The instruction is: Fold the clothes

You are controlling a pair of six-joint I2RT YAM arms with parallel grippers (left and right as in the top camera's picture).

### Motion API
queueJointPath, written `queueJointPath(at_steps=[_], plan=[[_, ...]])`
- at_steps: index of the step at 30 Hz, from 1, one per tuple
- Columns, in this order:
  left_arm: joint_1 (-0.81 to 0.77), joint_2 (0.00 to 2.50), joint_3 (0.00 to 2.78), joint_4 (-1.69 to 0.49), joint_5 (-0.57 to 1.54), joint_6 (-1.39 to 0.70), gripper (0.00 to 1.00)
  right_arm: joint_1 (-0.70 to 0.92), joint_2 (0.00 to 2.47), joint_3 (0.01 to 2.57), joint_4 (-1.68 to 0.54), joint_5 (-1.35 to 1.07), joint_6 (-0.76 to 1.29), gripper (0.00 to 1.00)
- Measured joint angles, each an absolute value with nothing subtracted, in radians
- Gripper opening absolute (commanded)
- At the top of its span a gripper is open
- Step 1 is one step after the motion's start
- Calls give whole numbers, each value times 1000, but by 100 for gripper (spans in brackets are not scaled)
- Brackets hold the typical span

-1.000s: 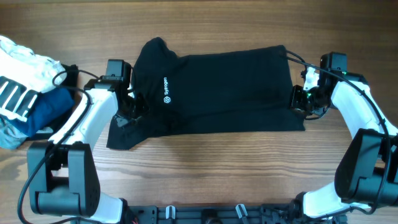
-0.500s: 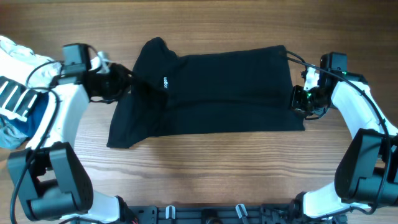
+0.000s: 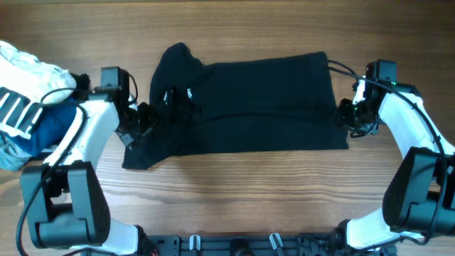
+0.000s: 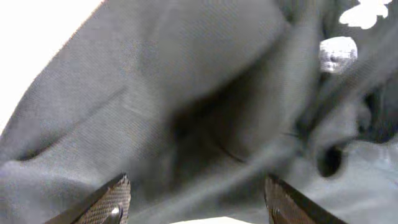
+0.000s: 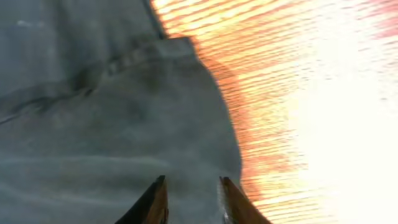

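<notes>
Swinging back in from the left side of the bench (image 3: 249, 192), the left hand (image 3: 146, 119) is now hovering by the sleeve (image 3: 138, 153) of the black T-shirt (image 3: 263, 99), which is lying spread mid-bench, bunching near the logo. Its fingers are standing wide apart, holding nothing. The right hand (image 3: 350, 114) is sitting at the shirt's far edge, fingers slightly parted; whether it is pinching cloth I cannot tell. Folding well here is likely calling for pinching the sleeve's edge and laying it smoothly inward.

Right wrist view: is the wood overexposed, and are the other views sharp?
Right wrist: yes, glare washes the table to white at the right. Left wrist: the black T-shirt is blurred, upper left corner blown out. Overhead: even light, sharp.
</notes>
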State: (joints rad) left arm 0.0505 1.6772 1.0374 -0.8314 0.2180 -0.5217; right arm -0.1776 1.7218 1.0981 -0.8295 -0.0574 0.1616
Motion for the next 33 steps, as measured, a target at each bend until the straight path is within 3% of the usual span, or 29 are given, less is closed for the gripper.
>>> queueJointPath(at_steps=[4, 7, 11, 14, 17, 21, 24, 26, 27, 28, 29, 30, 31, 33], plan=[[51, 1678, 923, -749, 183, -520, 67, -178, 1728, 1089, -832, -52, 179, 34], [51, 1672, 882, -736, 169, -515, 58, -177, 1758, 1044, -804, -90, 174, 32], [52, 1652, 852, -723, 146, -506, 43, -178, 1766, 994, -782, -104, 163, 4], [52, 1651, 850, -767, 130, -499, 31, -177, 1765, 981, -773, -81, 179, 4], [52, 1651, 841, -846, 117, -502, 27, -169, 1765, 981, -815, -36, 223, 4], [70, 1654, 823, -933, 119, -502, 28, -166, 1764, 969, -927, 72, 317, 4], [89, 1655, 817, -955, 125, -500, 42, -166, 1763, 958, -960, 110, 368, 4], [99, 1655, 816, -962, 127, -489, 46, -166, 1760, 955, -973, 126, 395, 4], [102, 1651, 816, -966, 127, -487, 49, -166, 1752, 952, -975, 131, 406, 10], [104, 1640, 818, -973, 127, -479, 55, -166, 1734, 949, -973, 132, 412, 25], [105, 1630, 822, -978, 126, -474, 69, -167, 1719, 947, -969, 131, 416, 37], [105, 1608, 842, -994, 124, -466, 100, -167, 1671, 943, -949, 124, 406, 76], [105, 1578, 875, -991, 123, -453, 100, -167, 1636, 942, -934, 111, 393, 94], [105, 1525, 953, -969, 123, -435, 100, -167, 1546, 941, -881, 77, 360, 97]])
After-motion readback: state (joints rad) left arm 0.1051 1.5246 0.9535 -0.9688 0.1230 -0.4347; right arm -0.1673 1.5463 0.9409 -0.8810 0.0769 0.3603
